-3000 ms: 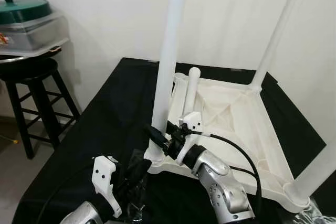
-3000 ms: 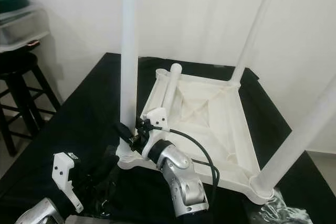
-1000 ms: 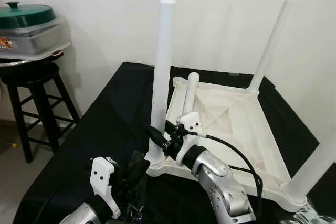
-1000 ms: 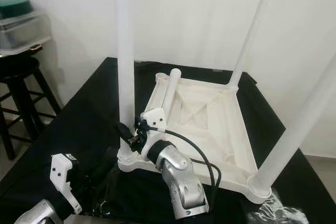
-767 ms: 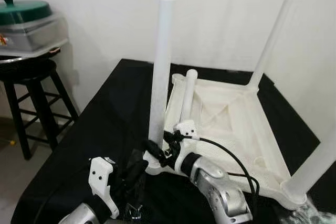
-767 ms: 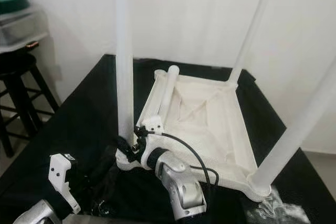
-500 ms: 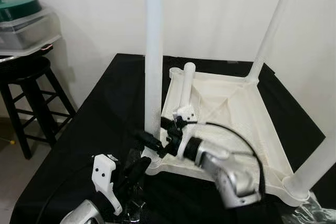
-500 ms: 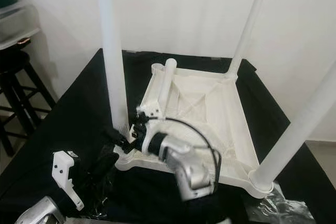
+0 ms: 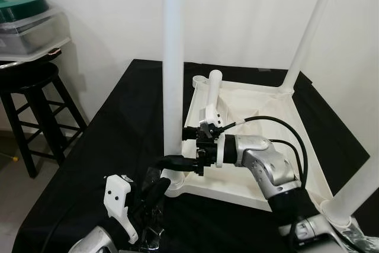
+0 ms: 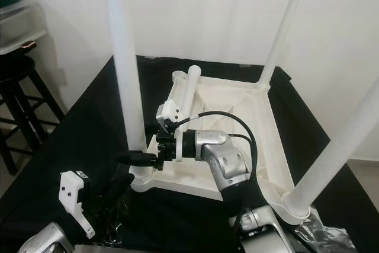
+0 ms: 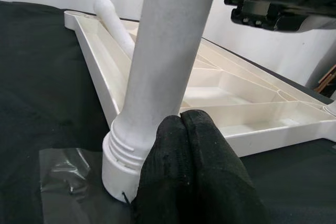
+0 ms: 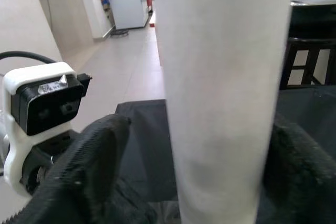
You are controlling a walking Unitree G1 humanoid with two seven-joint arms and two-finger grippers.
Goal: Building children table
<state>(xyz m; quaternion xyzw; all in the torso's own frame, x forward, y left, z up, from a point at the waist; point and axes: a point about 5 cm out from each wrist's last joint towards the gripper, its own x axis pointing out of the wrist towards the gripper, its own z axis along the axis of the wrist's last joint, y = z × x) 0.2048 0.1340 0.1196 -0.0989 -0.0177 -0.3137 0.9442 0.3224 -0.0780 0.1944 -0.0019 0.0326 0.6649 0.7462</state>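
Right gripper (image 9: 177, 159) reaches in level from the tabletop (image 9: 266, 140) side, fingers either side of the near-left leg (image 9: 172, 81) low at its socket on the upside-down tabletop, on the black cloth (image 9: 118, 122); left gripper (image 9: 155, 191) sits just below that corner. Left wrist view: left fingers (image 11: 197, 161) pressed together beside the leg's threaded base. Right wrist view: right fingers (image 12: 92, 153) straddle the leg, not clamped — I judge leg-seating in progress; next, twist it home without tilting.

Right pincer (image 10: 137, 159) around the bottom of a tall white leg (image 10: 125, 69), not squeezing it. Upside-down white table top (image 10: 237, 108) just behind. Left pincer (image 10: 115, 191) low, just below.
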